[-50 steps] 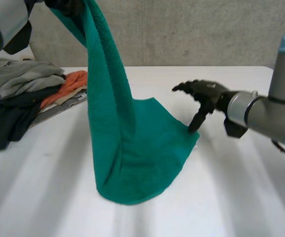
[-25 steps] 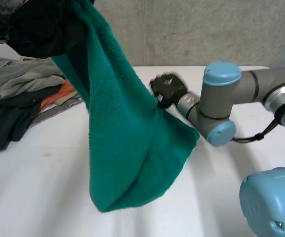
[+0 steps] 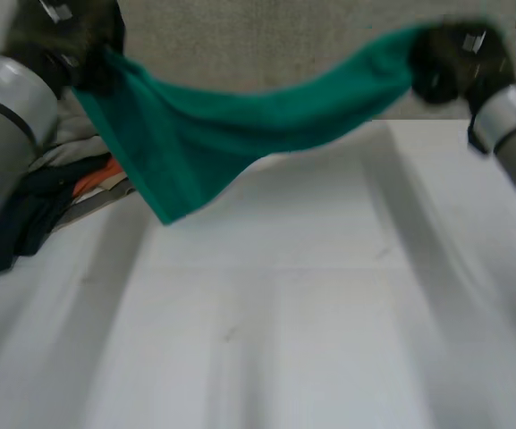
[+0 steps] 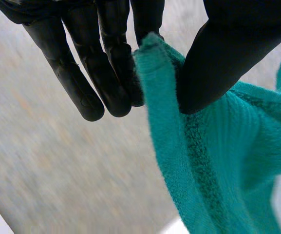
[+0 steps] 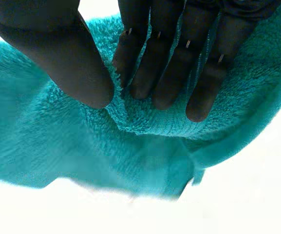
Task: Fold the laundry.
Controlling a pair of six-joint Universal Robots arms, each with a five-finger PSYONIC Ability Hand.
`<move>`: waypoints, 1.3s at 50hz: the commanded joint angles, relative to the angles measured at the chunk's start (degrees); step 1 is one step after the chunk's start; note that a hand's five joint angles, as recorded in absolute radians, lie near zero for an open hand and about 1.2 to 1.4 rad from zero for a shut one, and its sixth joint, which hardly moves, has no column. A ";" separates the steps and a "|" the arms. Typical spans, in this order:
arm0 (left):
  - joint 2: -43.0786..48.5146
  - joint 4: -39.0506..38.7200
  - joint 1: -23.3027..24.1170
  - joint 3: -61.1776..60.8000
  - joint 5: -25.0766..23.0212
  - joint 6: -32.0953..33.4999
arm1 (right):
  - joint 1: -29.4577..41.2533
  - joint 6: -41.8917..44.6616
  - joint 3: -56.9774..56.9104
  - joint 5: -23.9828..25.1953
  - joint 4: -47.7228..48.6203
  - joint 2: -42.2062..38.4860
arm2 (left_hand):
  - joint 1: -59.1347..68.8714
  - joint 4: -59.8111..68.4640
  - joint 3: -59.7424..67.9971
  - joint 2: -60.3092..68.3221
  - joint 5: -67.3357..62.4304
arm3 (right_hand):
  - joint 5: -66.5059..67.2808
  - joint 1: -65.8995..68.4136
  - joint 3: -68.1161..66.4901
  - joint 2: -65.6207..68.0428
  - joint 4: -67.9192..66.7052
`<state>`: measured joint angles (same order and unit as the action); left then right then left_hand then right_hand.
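Nearest me, the table (image 3: 284,340) has nothing folded on it yet. Above it the towel (image 3: 231,134) hangs clear of the surface, strung between both hands with one corner drooping. My left hand (image 4: 106,73) pinches a top corner between thumb and fingers. My right hand (image 5: 164,63) clamps bunched cloth at the other end. I'd say it's spread, with no fold made. The pile (image 3: 34,188) beyond waits, partly behind my left arm. I can't tell whether the right has a true corner.
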<state>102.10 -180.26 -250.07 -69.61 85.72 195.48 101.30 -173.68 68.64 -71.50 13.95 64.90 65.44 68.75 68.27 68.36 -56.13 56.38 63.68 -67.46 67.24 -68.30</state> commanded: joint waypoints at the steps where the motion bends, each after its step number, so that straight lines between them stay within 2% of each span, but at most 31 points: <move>1: 10.39 0.35 0.55 -2.37 1.38 0.08 | -0.93 6.24 15.29 2.59 -0.23 -2.50 | 14.56 11.25 11.73 11.64 -13.87 | 13.62 16.32 -12.54 12.76 -11.70; 5: 13.83 0.35 1.43 -3.34 2.09 0.08 | -0.93 10.63 18.98 2.42 -1.72 -5.05 | 14.56 11.25 11.73 11.64 -13.87 | 11.10 13.80 -10.02 10.24 -9.18; 6: 14.27 0.43 1.78 -3.60 2.35 0.08 | -0.93 12.56 19.60 2.50 -3.56 -5.57 | 14.56 11.25 11.73 11.64 -13.87 | 0.25 2.95 0.83 -0.61 1.67; 9: 14.01 0.35 1.87 -4.21 2.26 0.08 | -1.19 15.38 19.25 2.59 -6.81 -5.40 | 14.56 11.25 11.73 11.64 -13.87 | -9.59 -6.89 10.67 -10.45 11.51; 13: 12.26 0.35 1.70 -5.09 2.09 0.08 | -1.81 19.68 15.84 2.16 -13.75 -3.21 | 14.56 11.25 11.73 11.64 -13.87 | -38.28 -35.58 39.37 -39.15 40.21; 17: 10.41 0.17 1.87 -6.58 1.65 0.17 | -2.16 21.88 11.27 1.37 -19.11 -0.32 | 14.56 11.25 11.73 11.64 -13.87 | -42.73 -40.03 43.81 -43.59 44.65; 22: 8.47 0.00 1.70 -8.52 1.47 0.78 | -1.63 23.56 4.50 0.31 -24.66 -0.65 | 14.56 11.25 11.73 11.64 -13.87 | -48.46 -45.76 49.55 -49.33 50.39; 28: 6.36 -0.62 1.52 -10.63 1.38 0.96 | -0.84 25.85 -5.34 -4.08 -32.83 -7.06 | 14.56 11.25 11.73 11.64 -13.87 | -48.80 -46.11 49.89 -49.67 50.73; 32: 5.48 -1.76 1.26 -11.69 1.56 1.05 | 0.74 23.74 -12.73 -7.68 -40.12 -13.12 | 14.56 11.25 11.73 11.64 -13.87 | -48.47 -45.77 49.56 -49.34 50.39; 36: 4.87 -2.03 1.26 -12.48 1.56 1.13 | 1.62 15.32 -18.18 -9.36 -47.07 -18.05 | 14.56 11.25 11.73 11.64 -13.87 | -48.64 -45.94 49.72 -49.50 50.56; 38: 4.52 -2.03 1.17 -12.74 1.38 1.13 | 1.71 8.38 -19.24 -9.71 -48.92 -19.72 | 14.56 11.25 11.73 11.64 -13.87 | -48.30 -45.60 49.39 -49.17 50.23; 44: 4.16 -2.11 0.82 -12.83 1.38 0.87 | 2.15 -4.63 -16.53 -9.98 -42.88 -21.13 | 14.56 11.25 11.73 11.64 -13.87 | -47.63 -44.93 48.72 -48.50 49.56; 50: 3.99 -2.11 0.29 -12.74 1.21 0.78 | 3.37 -9.04 -13.01 -11.20 -35.75 -21.05 | 14.56 11.25 11.73 11.64 -13.87 | -43.27 -40.57 44.35 -44.13 45.19; 55: 3.90 -2.11 -0.06 -12.83 1.03 0.78 | 4.61 -8.70 -11.16 -14.98 -29.69 -21.31 | 14.56 11.25 11.73 11.64 -13.87 | -35.70 -33.00 36.78 -36.56 37.62; 60: 3.64 -2.11 -0.50 -13.18 0.86 0.78 | 4.17 -3.53 -9.67 -21.47 -24.32 -21.23 | 14.56 11.25 11.73 11.64 -13.87 | -24.79 -22.09 25.87 -25.65 26.71; 65: 3.64 -2.03 -0.76 -13.62 0.59 1.05 | 3.64 2.11 -6.86 -21.93 -24.49 -18.42 | 14.56 11.25 11.73 11.64 -13.87 | -18.03 -15.33 19.11 -18.89 19.95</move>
<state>105.75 -182.36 -250.56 -82.76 86.57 196.26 105.60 -177.73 59.27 -91.98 -10.93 43.99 65.44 68.75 68.27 68.36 -56.13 28.48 38.84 -38.81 38.92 -38.60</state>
